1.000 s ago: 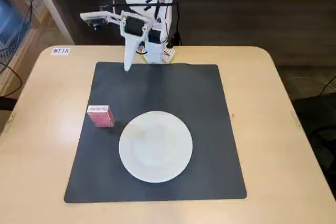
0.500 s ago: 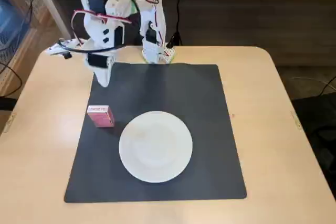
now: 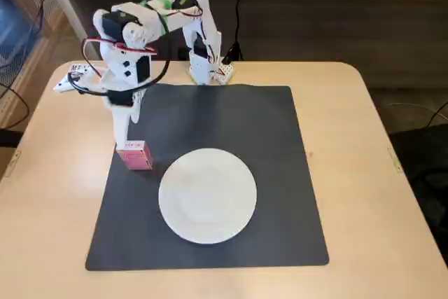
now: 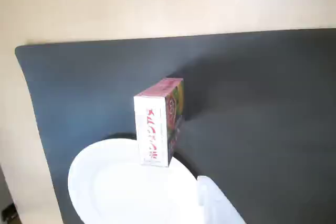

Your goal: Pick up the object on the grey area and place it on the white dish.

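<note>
box [image 3: 136, 154] upright on mat [image 3: 266, 145], left-centre of fixed frame, just left of dish [image 3: 208, 195] | my pincer [image 3: 124, 141] right above box | grip: cannot tell

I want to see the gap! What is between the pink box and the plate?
Nothing: in the fixed view only bare grey mat separates the pink box from the white plate.

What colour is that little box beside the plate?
Pink, with a pale label printed in red; the small pink box shows best in the wrist view.
</note>
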Robot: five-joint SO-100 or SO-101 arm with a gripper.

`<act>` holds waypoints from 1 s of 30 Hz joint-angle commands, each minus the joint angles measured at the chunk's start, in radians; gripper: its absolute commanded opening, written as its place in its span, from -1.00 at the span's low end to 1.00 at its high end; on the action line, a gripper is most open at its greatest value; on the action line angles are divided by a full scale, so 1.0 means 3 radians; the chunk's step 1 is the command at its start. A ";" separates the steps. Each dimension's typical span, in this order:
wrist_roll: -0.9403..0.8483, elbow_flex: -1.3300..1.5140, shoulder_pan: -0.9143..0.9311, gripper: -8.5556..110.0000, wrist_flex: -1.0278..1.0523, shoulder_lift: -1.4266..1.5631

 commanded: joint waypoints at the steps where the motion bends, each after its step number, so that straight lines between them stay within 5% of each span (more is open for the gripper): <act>1: -0.0041 -0.0174 -0.0020 0.02 0.0015 -0.0005; 23: -0.0153 -0.0695 -0.0005 0.07 0.0010 -0.0895; 30: 0.0026 -0.0900 -0.0046 -0.23 0.0010 -0.1237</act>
